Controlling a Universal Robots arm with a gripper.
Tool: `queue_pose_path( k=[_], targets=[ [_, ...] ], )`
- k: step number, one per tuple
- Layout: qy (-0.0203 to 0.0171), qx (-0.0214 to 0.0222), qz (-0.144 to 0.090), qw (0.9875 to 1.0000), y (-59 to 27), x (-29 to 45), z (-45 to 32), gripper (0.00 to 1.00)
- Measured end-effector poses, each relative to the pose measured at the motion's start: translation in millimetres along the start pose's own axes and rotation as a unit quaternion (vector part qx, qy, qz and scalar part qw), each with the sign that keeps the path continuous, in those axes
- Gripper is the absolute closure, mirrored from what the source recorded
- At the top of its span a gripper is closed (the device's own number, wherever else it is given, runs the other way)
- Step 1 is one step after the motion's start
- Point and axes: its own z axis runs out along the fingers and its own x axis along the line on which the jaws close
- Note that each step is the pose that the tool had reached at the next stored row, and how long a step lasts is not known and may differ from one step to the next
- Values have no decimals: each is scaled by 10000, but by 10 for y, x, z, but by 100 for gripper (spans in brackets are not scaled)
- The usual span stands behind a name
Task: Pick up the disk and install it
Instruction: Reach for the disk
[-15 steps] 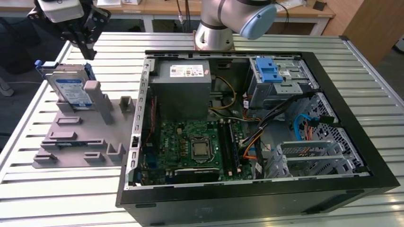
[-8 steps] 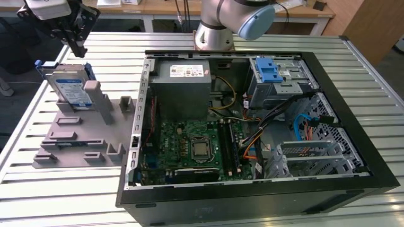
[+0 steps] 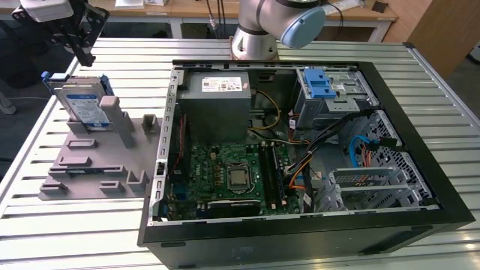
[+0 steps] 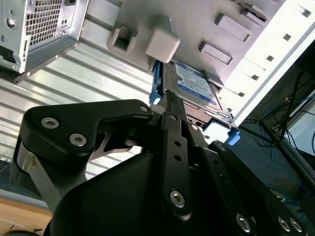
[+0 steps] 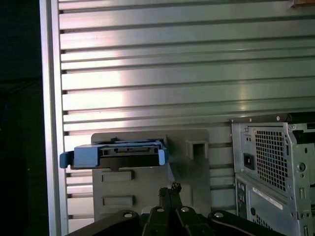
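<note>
Beside the open computer case (image 3: pixel 300 239), the closed, empty end effector (image 3: pixel 87 58) hangs near the disk (image 3: pixel 82 104).

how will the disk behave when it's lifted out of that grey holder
Probably stiff and heavy for its size: the disk looks like a flat metal slab. It stands propped in the grey holder, so a sideways push might tip it.

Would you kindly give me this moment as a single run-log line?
end effector: shut, empty, hovering near disk | disk: propped in grey fixture, beside open computer case | install: not yet done
</note>
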Motion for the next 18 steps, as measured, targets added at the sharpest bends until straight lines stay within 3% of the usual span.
queue_pose_path(
  k=[9, 18],
  targets=[
    [33, 3, 1, 10000, 38, 213, 40, 89],
    [36, 2, 1, 10000, 40, 459, 72, 89]
  ],
)
